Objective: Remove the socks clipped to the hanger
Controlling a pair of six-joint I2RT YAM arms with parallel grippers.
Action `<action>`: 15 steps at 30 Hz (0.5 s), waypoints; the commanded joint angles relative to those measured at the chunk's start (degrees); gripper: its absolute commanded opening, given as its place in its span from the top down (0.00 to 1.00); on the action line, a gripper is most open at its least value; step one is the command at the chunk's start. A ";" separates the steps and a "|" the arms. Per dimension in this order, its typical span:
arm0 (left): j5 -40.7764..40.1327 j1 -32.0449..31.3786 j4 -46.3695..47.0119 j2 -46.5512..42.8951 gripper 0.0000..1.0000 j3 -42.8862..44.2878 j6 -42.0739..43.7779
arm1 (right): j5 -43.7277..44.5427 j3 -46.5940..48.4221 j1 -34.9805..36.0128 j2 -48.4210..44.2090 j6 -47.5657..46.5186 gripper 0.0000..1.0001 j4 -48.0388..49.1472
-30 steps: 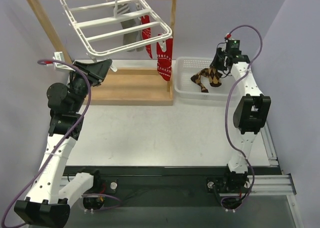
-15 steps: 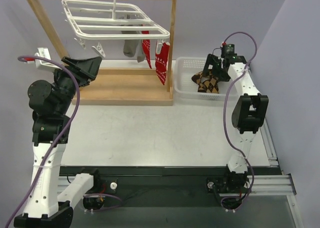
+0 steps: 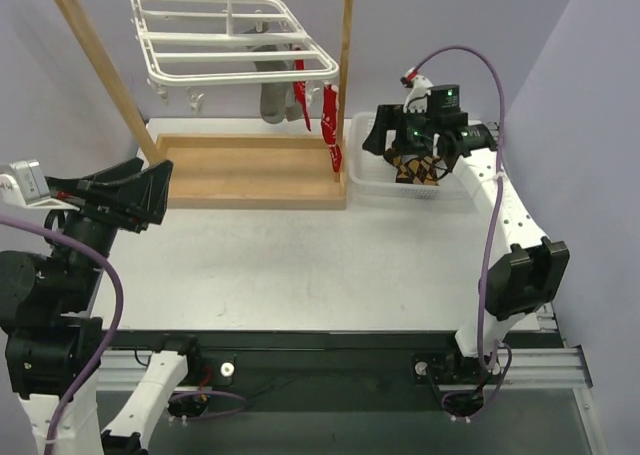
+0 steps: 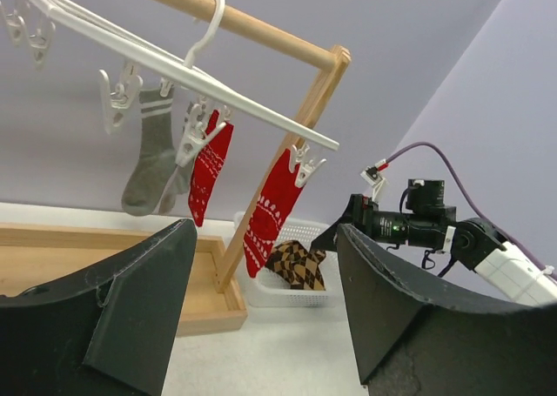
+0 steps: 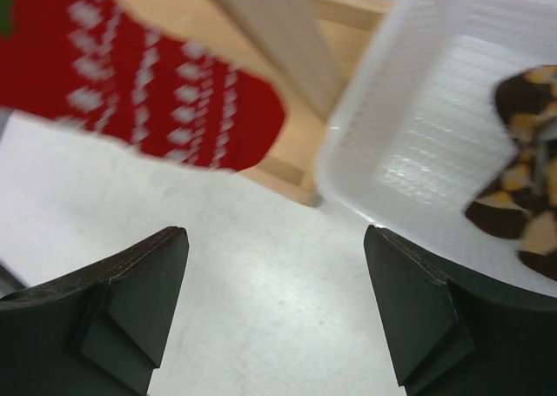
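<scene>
The light is bright and even in every view. Shadows on the grey table (image 3: 300, 265) are soft and faint. The top view and the left wrist view are sharp. The right wrist view is blurry: the red sock (image 5: 148, 91) and the white basket (image 5: 392, 83) look smeared, and the basket shines a little

Closing in behind and to the right with plain lilac walls (image 3: 590, 85), meeting in a corner at the back. Spreading below as a light grey tabletop (image 3: 300, 265), catching soft, even light. Carrying at the back left a wooden rack (image 3: 250, 170), rising from a flat tray base to a round top bar. Ending at the near edge in a dark strip (image 3: 330, 375).
</scene>
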 commanded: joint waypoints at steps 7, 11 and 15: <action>7.02 -1.47 2.33 -0.34 0.25 -8.24 -0.05 | -19.88 -7.18 4.44 2.56 4.21 0.10 32.07; 10.28 -1.64 4.77 0.20 0.25 -8.85 -0.75 | -21.30 -4.37 7.87 6.34 3.08 0.09 32.88; 11.07 -2.08 5.49 -0.07 0.25 -11.31 -1.19 | -17.27 -6.54 11.30 5.91 1.22 0.07 36.02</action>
